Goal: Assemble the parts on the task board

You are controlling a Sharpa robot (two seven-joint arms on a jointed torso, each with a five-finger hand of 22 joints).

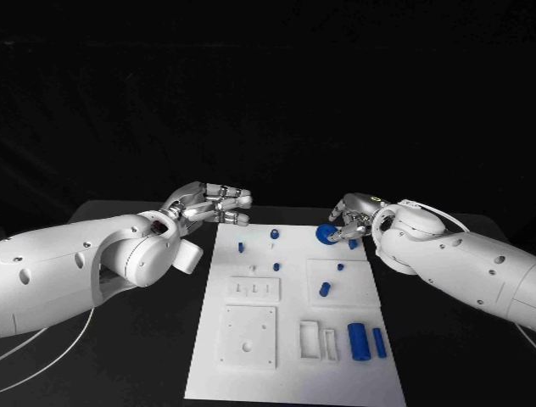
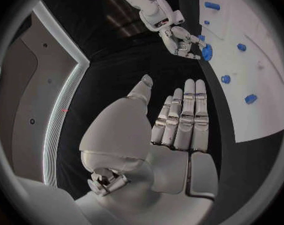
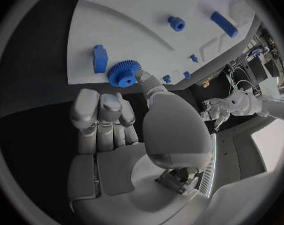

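A blue gear (image 3: pixel 123 74) sits at the far edge of the white task board (image 1: pixel 250 369). The right hand (image 1: pixel 356 217) is at the gear, and one fingertip (image 3: pixel 142 75) touches its toothed rim. The other fingers look bent and side by side, but this looks like a touch and not a sure grip. I cannot tell if the gear is held or just steadied.

Just beside the gear stands a small blue block (image 3: pixel 99 58). More blue parts sit on the board. There is a little blue peg (image 1: pixel 242 248) near the left side, a short blue piece (image 1: pixel 325 289) in the middle, and two blue rods (image 1: pixel 366 341) lying side by side near the front right. White raised plates and frames (image 1: pixel 248 336) are on the front half of the board, and the right-hand plate has two blue parts on it.

The left hand (image 1: pixel 209 203) is off the board, near its far left corner, over the black table (image 1: pixel 134 356). Its fingers are straight and close together, and it holds nothing.

I think the job is at an early stage. The gear seems to be the part in hand now. The rods and most small pieces are not yet put in place.
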